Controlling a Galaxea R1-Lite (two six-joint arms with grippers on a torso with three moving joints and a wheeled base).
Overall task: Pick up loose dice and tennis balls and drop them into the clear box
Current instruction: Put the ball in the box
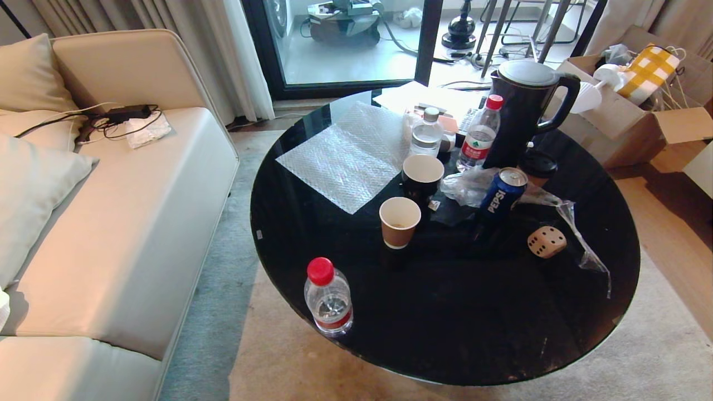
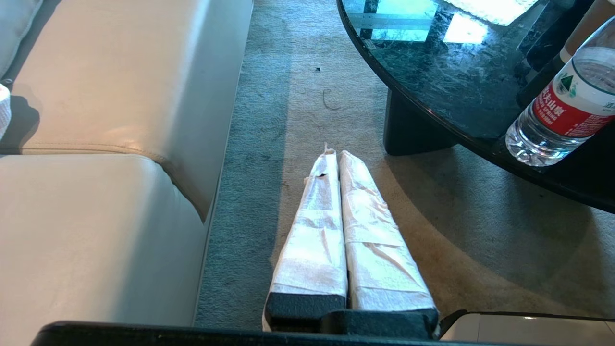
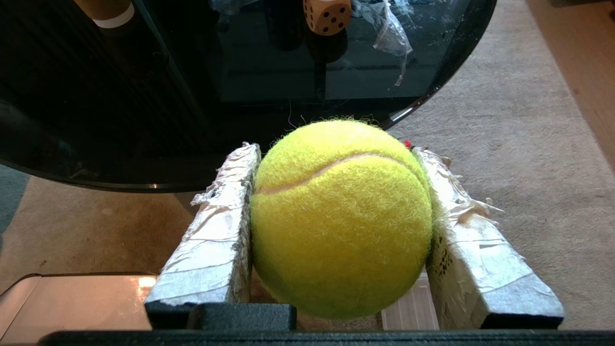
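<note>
Round black table point(image 1: 445, 312), beige die point(image 1: 546, 241) (right pincer point(image 3: 336, 154) clamping tennis ball point(image 3: 341, 216))

Left pincer point(image 2: 335, 153): tape-wrapped white fingers point(image 2: 312, 230) pressed flat together, empty, held low beside the table's edge.
Right pincer point(image 3: 336, 149): tape-wrapped fingers point(image 3: 216, 230) clamped either side of a fuzzy yellow-green tennis ball point(image 3: 341, 216), just off the table's near edge.

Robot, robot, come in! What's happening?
Right gripper jaws clamped on tennis ball. Left gripper shut, empty. Beige die on table. Clear box partly visible.
</note>
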